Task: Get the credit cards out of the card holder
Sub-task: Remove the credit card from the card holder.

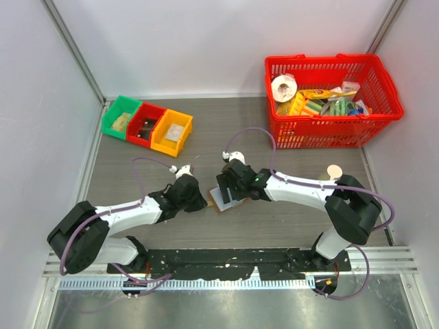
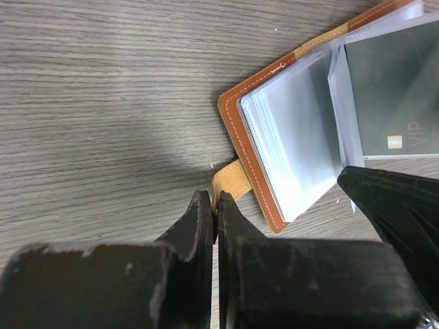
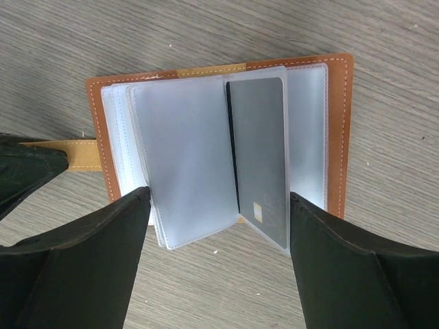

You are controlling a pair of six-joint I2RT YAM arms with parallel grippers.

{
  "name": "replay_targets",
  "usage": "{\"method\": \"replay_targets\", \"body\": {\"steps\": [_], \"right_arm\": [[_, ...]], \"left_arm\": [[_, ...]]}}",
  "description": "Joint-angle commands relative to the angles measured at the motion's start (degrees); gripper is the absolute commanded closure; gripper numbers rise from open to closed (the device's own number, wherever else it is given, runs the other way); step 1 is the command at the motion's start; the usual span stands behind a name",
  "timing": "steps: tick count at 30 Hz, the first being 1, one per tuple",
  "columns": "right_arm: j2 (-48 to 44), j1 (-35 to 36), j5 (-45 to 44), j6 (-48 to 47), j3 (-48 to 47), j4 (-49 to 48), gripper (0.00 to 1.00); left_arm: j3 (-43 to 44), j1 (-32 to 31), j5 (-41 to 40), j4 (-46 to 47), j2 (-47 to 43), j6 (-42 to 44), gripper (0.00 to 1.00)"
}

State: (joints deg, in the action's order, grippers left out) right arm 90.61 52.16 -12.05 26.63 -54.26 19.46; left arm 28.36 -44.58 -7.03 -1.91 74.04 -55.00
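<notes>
The brown card holder (image 3: 339, 130) lies open on the wooden table, its clear sleeves fanned up. One grey credit card (image 3: 257, 147) with a gold chip sits in a sleeve near the spine; it also shows as a dark credit card (image 2: 394, 96) in the left wrist view. My left gripper (image 2: 215, 205) is shut on the holder's tan strap (image 2: 230, 179), at the left edge of the card holder (image 1: 218, 203). My right gripper (image 3: 219, 199) stands open wide over the holder's near edge, one finger on each side of the sleeves, with nothing between its fingers. From above, the right gripper (image 1: 228, 188) covers most of the holder.
A red basket (image 1: 322, 62) full of groceries stands at the back right. Green (image 1: 121, 116), red (image 1: 145, 123) and yellow (image 1: 171, 132) bins sit in a row at the back left. White walls close in both sides.
</notes>
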Motion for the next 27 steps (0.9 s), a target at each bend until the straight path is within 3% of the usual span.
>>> {"method": "replay_targets", "body": {"steps": [1,8,12,17,22,27], "right_arm": [[1.1,2.2,-7.2,-1.1,-4.4,4.6,0.17],[2.4,5.1,-18.2,1.3,-8.0,11.6,0.17],[2.2,6.2,-18.6,0.3,-9.1,12.1,0.16],[3.6,7.1,-15.9,-0.9,-9.5,10.2,0.16],[6.2,7.0,-11.3,-2.0,-8.8,6.5,0.23],[6.5,7.0,1.0,-4.4,-7.1,0.3,0.33]], "left_arm": [[-0.5,-0.1,-0.6,1.6,0.6,1.0,1.0],[-1.4,-0.1,-0.4,4.5,1.0,0.7,1.0],[-1.7,-0.1,-0.3,5.3,1.4,0.6,1.0],[-1.7,-0.1,-0.1,6.0,1.6,0.6,1.0],[-1.7,-0.1,0.1,6.1,1.5,0.8,1.0],[-1.6,0.1,-0.6,5.8,0.8,0.9,0.99]]}}
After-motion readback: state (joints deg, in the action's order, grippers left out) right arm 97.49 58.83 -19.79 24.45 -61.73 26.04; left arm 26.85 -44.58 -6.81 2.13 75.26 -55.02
